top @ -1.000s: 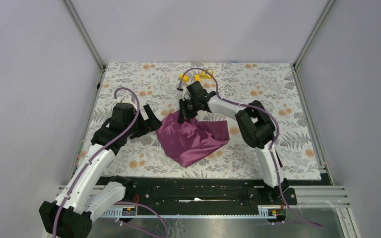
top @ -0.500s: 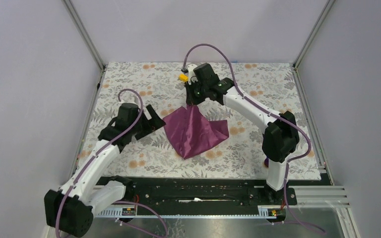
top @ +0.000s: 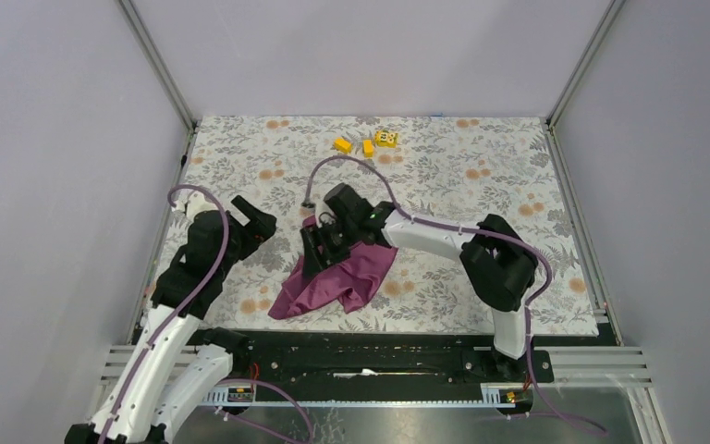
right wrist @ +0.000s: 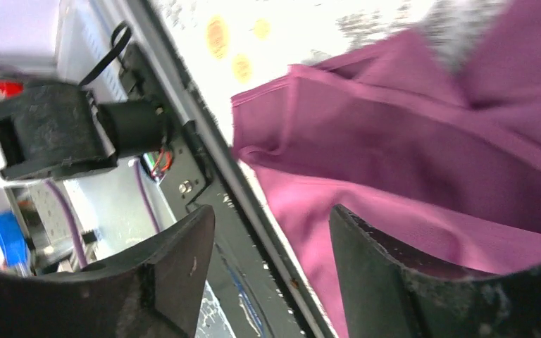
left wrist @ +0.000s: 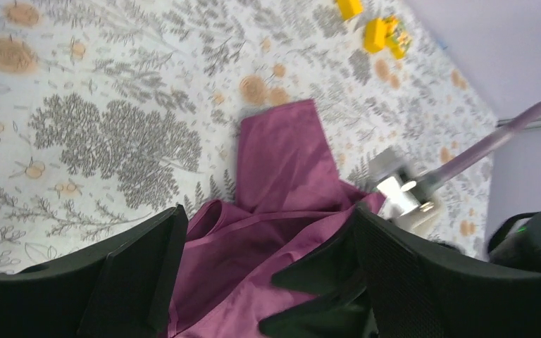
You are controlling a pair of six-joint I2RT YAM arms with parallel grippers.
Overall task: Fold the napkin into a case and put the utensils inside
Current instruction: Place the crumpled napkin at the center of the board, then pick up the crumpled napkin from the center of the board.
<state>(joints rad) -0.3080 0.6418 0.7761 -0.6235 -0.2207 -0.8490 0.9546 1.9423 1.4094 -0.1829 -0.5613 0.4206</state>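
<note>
The top and left wrist views show both: right gripper [top: 317, 259] released over the crumpled napkin [top: 356, 277]; left gripper [top: 255, 214] released, apart.

1. The top view is bright and evenly lit from above; the arms cast only faint, soft shadows on the table [top: 518, 185].
2. The napkin [top: 351, 273] shows a mild sheen along its folds, without harsh glare.
3. In the left wrist view, the left gripper [left wrist: 268, 211] is dark and soft-edged, and the cable [left wrist: 493, 141] at the right is smeared by blur.
4. In the right wrist view, the top edge is washed out and blurred, and the right gripper [right wrist: 271, 211] looks dark and grainy.
</note>
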